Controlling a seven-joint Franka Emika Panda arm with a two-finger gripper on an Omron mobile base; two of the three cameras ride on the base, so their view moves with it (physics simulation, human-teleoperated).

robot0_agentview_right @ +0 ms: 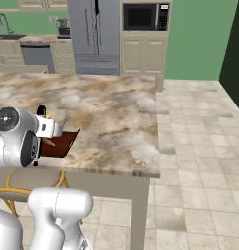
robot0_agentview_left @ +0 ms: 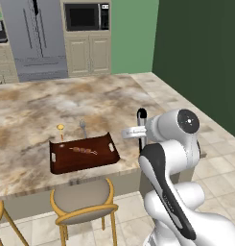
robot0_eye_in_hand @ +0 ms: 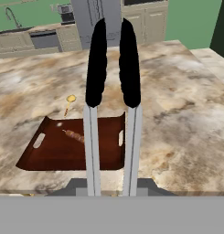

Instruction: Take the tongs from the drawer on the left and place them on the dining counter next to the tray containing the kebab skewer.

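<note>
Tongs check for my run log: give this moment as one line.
pincer: shut on tongs | tongs: above counter edge | tray: on counter, skewer inside | placing: not yet

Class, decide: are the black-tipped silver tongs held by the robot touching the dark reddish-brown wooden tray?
Apart. In the left base view the black-tipped silver tongs stand upright in the gripper, right of the dark reddish-brown wooden tray, with bare marble counter between them.

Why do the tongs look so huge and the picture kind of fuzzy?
In the hand view the tongs sit right by the camera, so they look giant beside the tray. In the left base view everything is soft and slightly blurry, with even light and no sharp shadows. In the right base view the counter looks smeared, with no glare.
</note>
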